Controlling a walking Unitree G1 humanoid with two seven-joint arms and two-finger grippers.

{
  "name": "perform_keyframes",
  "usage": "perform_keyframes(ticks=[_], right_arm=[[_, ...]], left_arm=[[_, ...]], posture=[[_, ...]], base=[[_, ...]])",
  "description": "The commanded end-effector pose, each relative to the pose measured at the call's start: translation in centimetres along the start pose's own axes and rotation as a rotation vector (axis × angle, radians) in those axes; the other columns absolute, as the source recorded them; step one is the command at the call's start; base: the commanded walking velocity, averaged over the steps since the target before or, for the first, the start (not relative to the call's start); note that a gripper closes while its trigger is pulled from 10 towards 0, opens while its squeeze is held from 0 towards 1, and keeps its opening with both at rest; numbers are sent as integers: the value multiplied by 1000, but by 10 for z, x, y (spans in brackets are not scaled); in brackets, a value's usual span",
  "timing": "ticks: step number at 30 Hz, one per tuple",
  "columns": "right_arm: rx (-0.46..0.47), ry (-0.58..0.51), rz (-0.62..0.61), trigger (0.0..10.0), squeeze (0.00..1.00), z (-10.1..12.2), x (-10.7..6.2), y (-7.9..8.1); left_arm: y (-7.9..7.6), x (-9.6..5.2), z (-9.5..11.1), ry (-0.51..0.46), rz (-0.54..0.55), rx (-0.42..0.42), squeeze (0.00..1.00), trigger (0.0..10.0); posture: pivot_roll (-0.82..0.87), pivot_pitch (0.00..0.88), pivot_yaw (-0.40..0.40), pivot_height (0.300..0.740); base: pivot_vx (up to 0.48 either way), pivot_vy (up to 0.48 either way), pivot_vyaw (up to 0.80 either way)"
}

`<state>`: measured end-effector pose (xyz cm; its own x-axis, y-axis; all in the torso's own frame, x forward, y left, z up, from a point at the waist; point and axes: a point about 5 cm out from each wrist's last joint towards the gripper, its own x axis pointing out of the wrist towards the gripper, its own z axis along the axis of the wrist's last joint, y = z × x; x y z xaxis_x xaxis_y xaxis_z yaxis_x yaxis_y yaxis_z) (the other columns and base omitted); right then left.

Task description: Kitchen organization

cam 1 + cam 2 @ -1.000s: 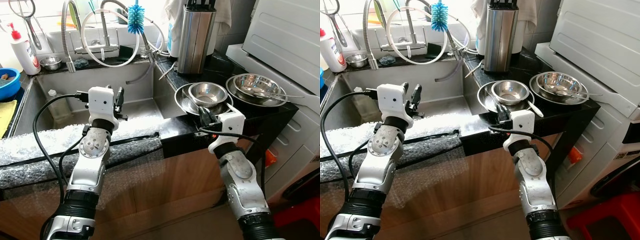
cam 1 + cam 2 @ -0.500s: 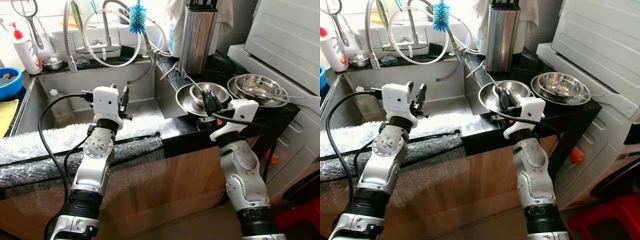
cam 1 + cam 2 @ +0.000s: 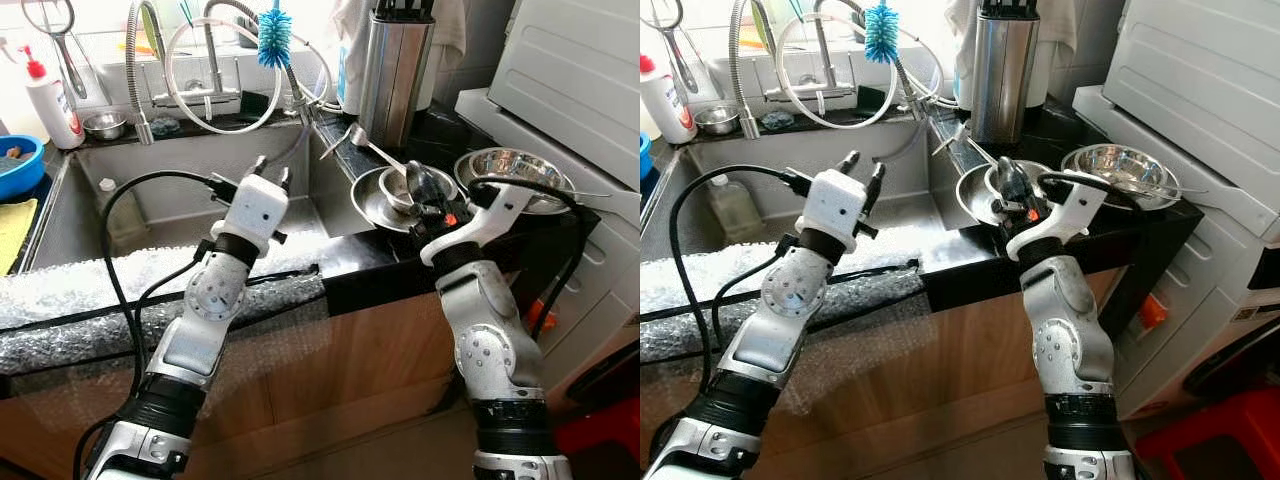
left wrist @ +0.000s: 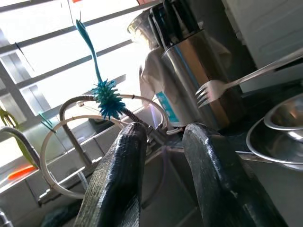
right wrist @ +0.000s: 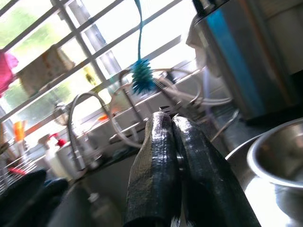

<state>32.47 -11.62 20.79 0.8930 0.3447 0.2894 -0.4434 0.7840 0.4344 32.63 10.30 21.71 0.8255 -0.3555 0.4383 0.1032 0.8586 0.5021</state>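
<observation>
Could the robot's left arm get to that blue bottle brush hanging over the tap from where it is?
Probably yes. The left gripper hovers over the sink with its fingers apart, pointing up toward the brush. Open air lies between them, though the looped hose around the tap hangs close by.

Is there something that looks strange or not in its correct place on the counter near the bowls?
Yes. The right gripper is shut on a fork, raised slanted above the nested steel bowls, tines toward the sink. A white hose loops loosely around the faucet.
</observation>
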Motion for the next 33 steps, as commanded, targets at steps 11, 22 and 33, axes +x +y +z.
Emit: perform_keyframes(ticks=[11,22,33], right_arm=[[1,125,170,10000,0,-1,-2,27],[-2,178,205,10000,0,-3,-6,35],[-18,226,247,10000,0,-6,-10,43]], left_arm=[[-11,2,3,-44,-90,118,0,10000],[-14,1,-1,-33,-117,146,0,10000],[-16,2,-2,-37,-136,141,0,10000]], posture=[[-80,0,-53,740],[-82,0,-43,740],[-87,0,-35,740]], base=[[0,0,0],[0,0,0],[0,0,0]])
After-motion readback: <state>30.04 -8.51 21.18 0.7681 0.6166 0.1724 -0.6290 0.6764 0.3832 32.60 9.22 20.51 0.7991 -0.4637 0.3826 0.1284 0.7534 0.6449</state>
